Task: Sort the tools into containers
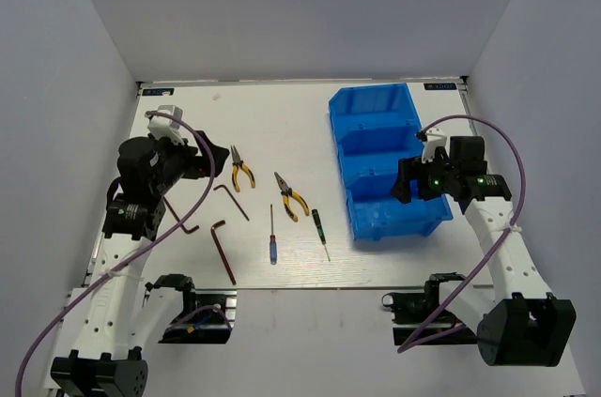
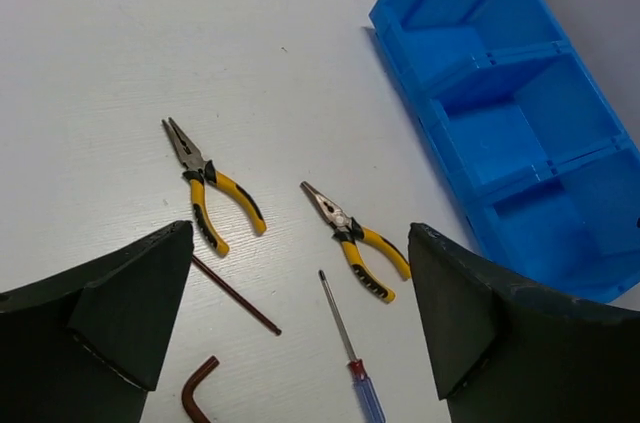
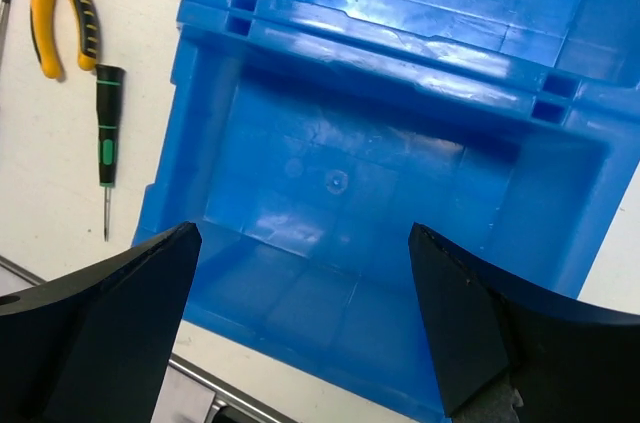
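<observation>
Left gripper (image 2: 300, 283): jaws open, empty, aimed at tools well left of the blue bin (image 1: 399, 223) for pickup. Hex keys (image 1: 223, 249), pliers (image 1: 241, 169) and screwdrivers (image 1: 272, 239) lie left of the bin, unsorted. Right gripper (image 3: 305, 273): open, empty, above the bin's near compartment.

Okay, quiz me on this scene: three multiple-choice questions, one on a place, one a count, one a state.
1. Where is the black-green screwdriver?
A. in the blue bin's near compartment
B. on the table, left of the bin
C. in the bin's far compartment
2. How many yellow-handled pliers are out?
A. one
B. two
C. three
3. The right gripper is:
A. shut on the screwdriver
B. shut on pliers
C. open and empty
Answers: 1 B, it lies on the white tabletop beside the bin; 2 B, a second pair lies nearby; 3 C, jaws wide apart above the bin, nothing between them.
</observation>
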